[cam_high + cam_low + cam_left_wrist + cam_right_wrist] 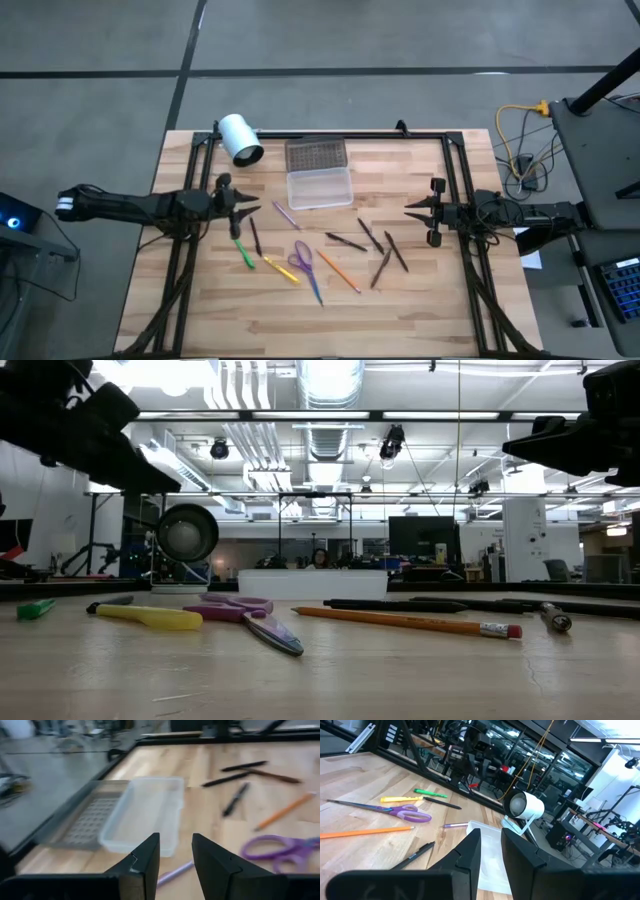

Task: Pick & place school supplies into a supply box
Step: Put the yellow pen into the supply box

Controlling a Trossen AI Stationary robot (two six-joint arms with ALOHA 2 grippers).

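The supply box is a clear tray standing open on the table, its grey dotted lid lying flat on its far side. Pens and pencils lie scattered nearer: a green pen, a yellow one, the purple scissors, an orange pencil, a purple pen and dark pens. My left gripper hovers open left of the box, just short of the purple pen. My right gripper hovers open to the right of the dark pens, pointing at the box.
A white cylinder lies at the far left, beside the lid. A black frame runs along the far edge and down both sides of the table. Bare wood lies toward the near edge.
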